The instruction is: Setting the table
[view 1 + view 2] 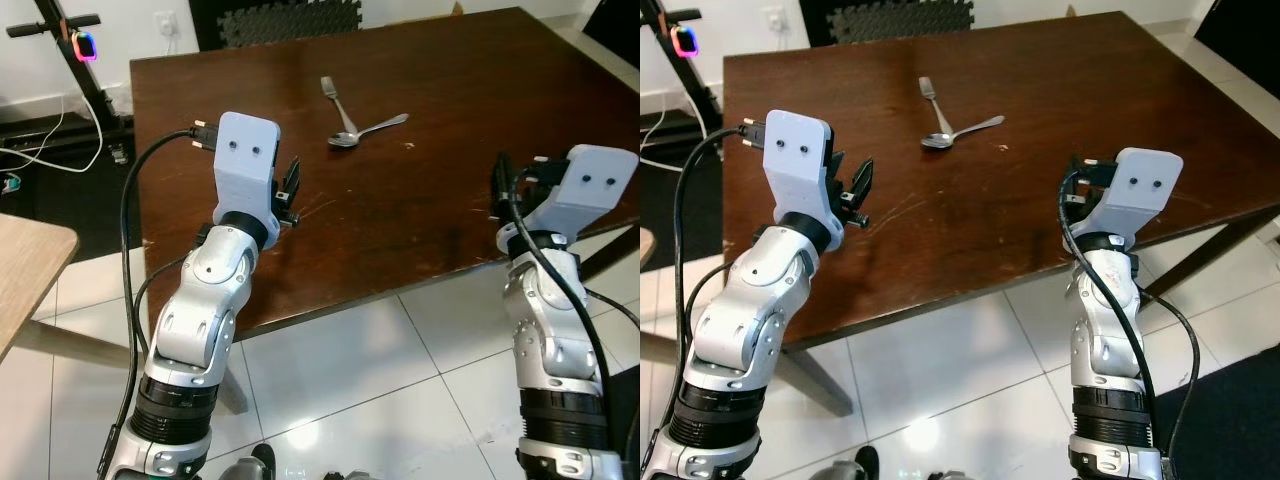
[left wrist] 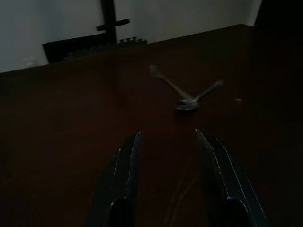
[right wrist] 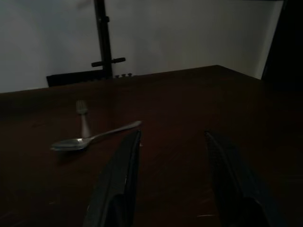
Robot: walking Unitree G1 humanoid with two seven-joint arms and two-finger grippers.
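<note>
Left eye view: spoon [image 1: 366, 131] handle points far-right, fork [image 1: 336, 97] lengthwise; both pincers apart.

The dark wooden worktop [image 1: 440, 200] lies bare from its near edge up to the middle, so the left end effector [image 2: 165, 142] and the right end effector [image 3: 173, 142], both with fingers spread above the near edge, have open passage forward. The only 2 obstacles on it are a fork [image 1: 333, 98] and a spoon [image 1: 368, 130], touching near the far middle. Beyond the worktop's far left corner stands a black stand [image 1: 75, 60].
</note>
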